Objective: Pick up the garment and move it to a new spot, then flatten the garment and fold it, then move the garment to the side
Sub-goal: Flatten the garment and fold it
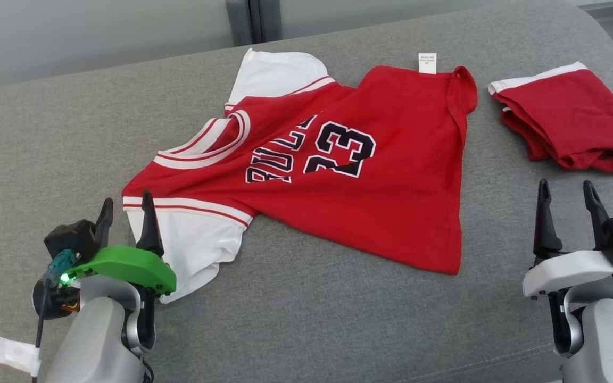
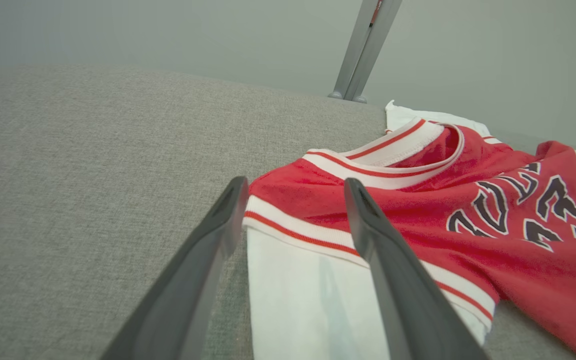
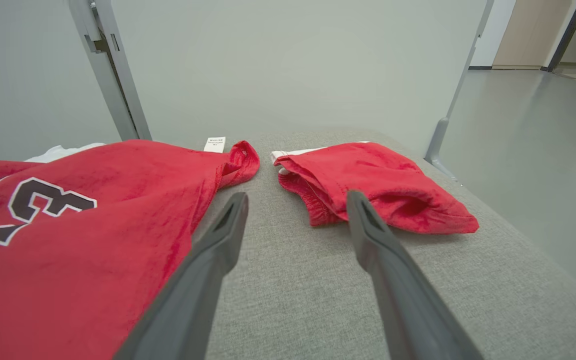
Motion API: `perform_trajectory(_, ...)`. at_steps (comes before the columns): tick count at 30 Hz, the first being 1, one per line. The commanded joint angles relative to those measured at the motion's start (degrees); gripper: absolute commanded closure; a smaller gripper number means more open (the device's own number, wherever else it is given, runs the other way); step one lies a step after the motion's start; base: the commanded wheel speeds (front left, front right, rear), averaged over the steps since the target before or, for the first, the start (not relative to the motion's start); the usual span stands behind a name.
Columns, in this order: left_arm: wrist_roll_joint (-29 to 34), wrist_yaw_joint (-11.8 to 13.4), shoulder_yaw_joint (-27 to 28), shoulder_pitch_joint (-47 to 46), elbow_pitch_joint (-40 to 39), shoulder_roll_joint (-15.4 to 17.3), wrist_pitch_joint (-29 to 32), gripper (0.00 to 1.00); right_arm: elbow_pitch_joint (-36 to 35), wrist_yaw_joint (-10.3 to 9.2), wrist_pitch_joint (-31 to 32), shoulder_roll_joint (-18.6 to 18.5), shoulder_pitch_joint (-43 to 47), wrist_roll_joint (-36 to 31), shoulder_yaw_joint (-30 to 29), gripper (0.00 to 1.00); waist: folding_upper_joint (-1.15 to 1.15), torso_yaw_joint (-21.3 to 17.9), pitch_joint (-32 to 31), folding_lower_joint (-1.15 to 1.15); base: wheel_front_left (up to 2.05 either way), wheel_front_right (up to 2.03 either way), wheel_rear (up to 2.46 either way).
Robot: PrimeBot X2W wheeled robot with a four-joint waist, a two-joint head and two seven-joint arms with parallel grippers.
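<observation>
Red jersey shirt with white sleeves [image 1: 338, 175] lies rumpled mid-frame on the grey fabric surface [image 1: 306, 319]. Left tool [image 1: 127, 199], spread, straddles the lower-left sleeve edge. Right tool [image 1: 565, 185] is spread at lower right. Hazard: a single-layer pinch could drag the shirt askew.

The jersey [image 1: 381, 202] looks to be made of soft, matt cloth with a slightly fuzzy nap, and the couch surface [image 1: 312, 319] is covered in coarse grey weave. The left gripper [image 1: 126, 201] is capped in smooth green plastic, with its fingers [image 2: 388, 270] finished matt and dark.

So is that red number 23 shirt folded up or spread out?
Spread out, not folded: the red shirt lies open on the grey cushion, both white sleeves and printed front showing.
</observation>
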Motion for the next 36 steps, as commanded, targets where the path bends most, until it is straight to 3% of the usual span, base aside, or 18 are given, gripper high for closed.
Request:
perform_trajectory(1,0.9,0.0,0.9,2.3,-2.0,-0.2,-0.2,0.00,-0.6,-0.09,-0.4,0.0,1.2,0.5,0.8,0.00,0.00,0.8,-1.2,0.00,0.00,0.00,0.00)
perform_trajectory(14,5.1,-0.8,6.4,20.9,-18.9,-4.5,-0.2,0.00,-2.1,-0.09,-0.5,-0.1,5.9,4.3,9.7,0.00,0.00,1.3,-9.0,0.00,0.00,0.00,0.00)
perform_trajectory(24,7.5,-0.9,5.2,27.2,-23.7,-5.9,-0.2,0.00,-0.2,-0.09,-0.5,-0.1,5.7,8.1,16.9,0.00,0.00,1.4,-12.0,0.00,0.00,0.00,0.00)
perform_trajectory(36,8.6,0.0,4.5,28.3,-24.2,-6.2,-0.2,0.00,2.0,-0.09,-0.5,-0.1,4.8,9.9,19.6,0.00,0.00,2.0,-12.2,0.00,0.00,0.00,0.00)
